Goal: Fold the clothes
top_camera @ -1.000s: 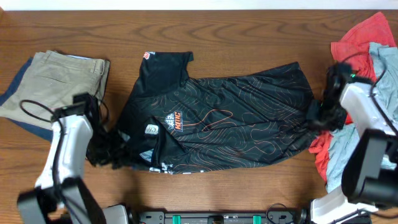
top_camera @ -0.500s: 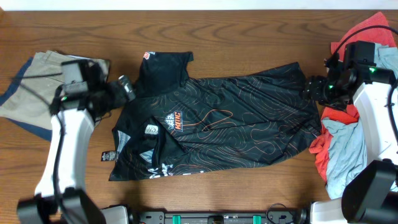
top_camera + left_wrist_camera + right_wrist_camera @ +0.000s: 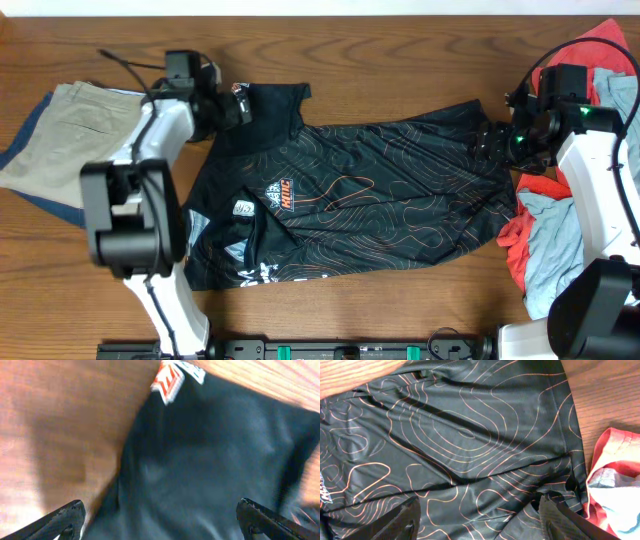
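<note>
Left gripper [image 3: 236, 103] moved to jersey [image 3: 370, 200] sleeve edge, right gripper [image 3: 490, 140] near hem; both spread

We see the black jersey [image 3: 470, 435] with thin orange contour lines filling most of the frame. The wooden table [image 3: 610, 395] shows upper right, and a red garment [image 3: 615, 447] and light-blue cloth [image 3: 620, 505] lie lower right. Our right gripper [image 3: 479, 510] is spread wide along the bottom edge.

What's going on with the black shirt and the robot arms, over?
Left gripper open above jersey sleeve. Right gripper open above its hem. Jersey only partly spread out, lower side bunched. Red garment beside the hem.
</note>
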